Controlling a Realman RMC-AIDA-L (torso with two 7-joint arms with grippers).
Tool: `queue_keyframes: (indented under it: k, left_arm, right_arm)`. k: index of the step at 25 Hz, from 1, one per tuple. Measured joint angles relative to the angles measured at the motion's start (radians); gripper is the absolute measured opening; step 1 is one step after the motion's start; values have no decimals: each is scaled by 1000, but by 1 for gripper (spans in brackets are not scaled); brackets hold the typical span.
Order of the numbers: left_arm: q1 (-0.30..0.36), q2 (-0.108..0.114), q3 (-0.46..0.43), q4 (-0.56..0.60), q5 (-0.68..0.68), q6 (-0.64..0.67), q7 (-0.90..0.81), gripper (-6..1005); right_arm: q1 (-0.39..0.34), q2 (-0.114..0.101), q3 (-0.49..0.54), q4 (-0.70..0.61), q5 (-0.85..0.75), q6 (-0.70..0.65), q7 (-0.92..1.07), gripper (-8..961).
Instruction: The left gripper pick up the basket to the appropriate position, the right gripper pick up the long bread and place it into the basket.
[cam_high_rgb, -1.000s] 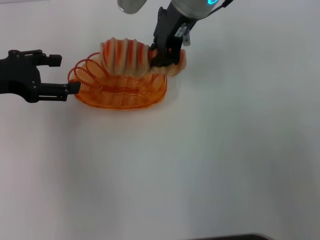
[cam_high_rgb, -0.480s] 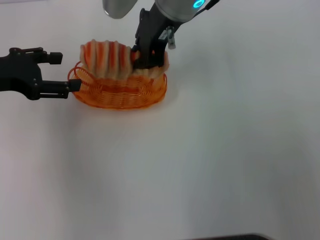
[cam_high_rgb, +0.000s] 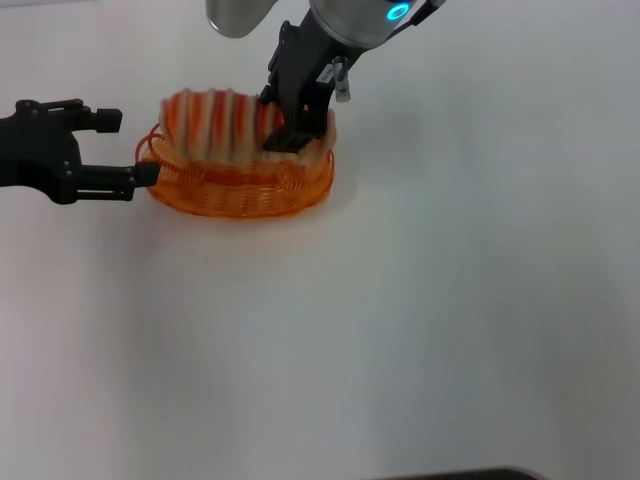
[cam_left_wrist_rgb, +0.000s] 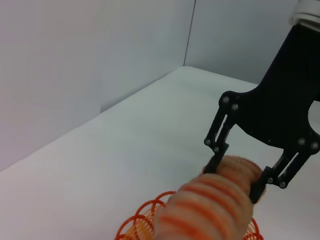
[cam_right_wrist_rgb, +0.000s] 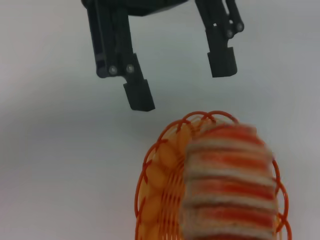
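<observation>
The orange wire basket (cam_high_rgb: 240, 190) rests on the white table. My right gripper (cam_high_rgb: 290, 135) is opening at the right end of the long striped bread (cam_high_rgb: 215, 125), which is over the basket, low against the rim. The left wrist view shows its fingers (cam_left_wrist_rgb: 215, 161) on either side of the bread (cam_left_wrist_rgb: 210, 202) above the basket (cam_left_wrist_rgb: 140, 225). My left gripper (cam_high_rgb: 130, 146) is open at the basket's left end, holding nothing. In the right wrist view the left gripper (cam_right_wrist_rgb: 180, 80) stands just beyond the basket rim (cam_right_wrist_rgb: 150, 160), with the bread (cam_right_wrist_rgb: 230, 185) above the basket.
The white table (cam_high_rgb: 400, 320) spreads out in front and to the right. Grey walls (cam_left_wrist_rgb: 75, 60) stand behind the table in the left wrist view.
My right gripper has carried the bread leftward from the basket's right end to over the basket. The left gripper and basket have stayed in place.
</observation>
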Motion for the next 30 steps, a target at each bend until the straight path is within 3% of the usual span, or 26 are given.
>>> queue_keyframes:
  k: [4,10,13,17,23,30]
  left_arm:
    - [4,-1,0,-1,1,0,1,854]
    - [5,-2,0,-1,2,0,3,854]
    - [6,-2,0,-1,2,1,3,854]
    - [5,0,0,0,1,19,3,854]
    - [2,3,-3,1,0,35,3,854]
    - [8,-2,-3,-1,-2,38,-1,854]
  right_arm:
    - [-9,-4,2,0,18,6,2,560]
    - [-31,-8,3,1,32,46,10,689]
    - [-54,-15,22,0,84,72,3,689]
    - [-107,-29,144,-4,227,66,-65,688]
    - [-232,-42,441,-7,423,-83,-240,689]
    - [-425,-45,552,-8,491,-259,-370,691]
